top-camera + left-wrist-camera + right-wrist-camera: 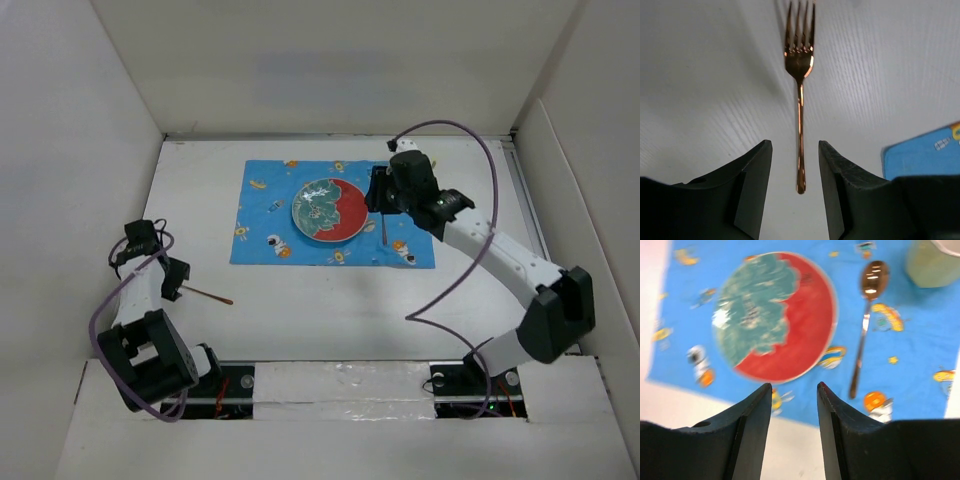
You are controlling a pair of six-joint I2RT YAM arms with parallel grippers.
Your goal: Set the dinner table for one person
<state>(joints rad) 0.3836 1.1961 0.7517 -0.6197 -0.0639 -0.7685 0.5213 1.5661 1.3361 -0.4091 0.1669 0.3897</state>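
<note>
Left wrist | left hand (795,146) released, jaws straddling handle end of fork (800,100), not touching | fork flat on white desk (715,75), long axis straight ahead, tines away | right hand (794,387) released, empty, well apart over blue mat (920,340)

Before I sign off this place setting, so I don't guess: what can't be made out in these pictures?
Cup: right wrist view, cut off by the top edge; overhead view, the right arm covers that spot.
Fork: overhead view, too small for detail.
Plate: right wrist view, pattern blurred.
</note>
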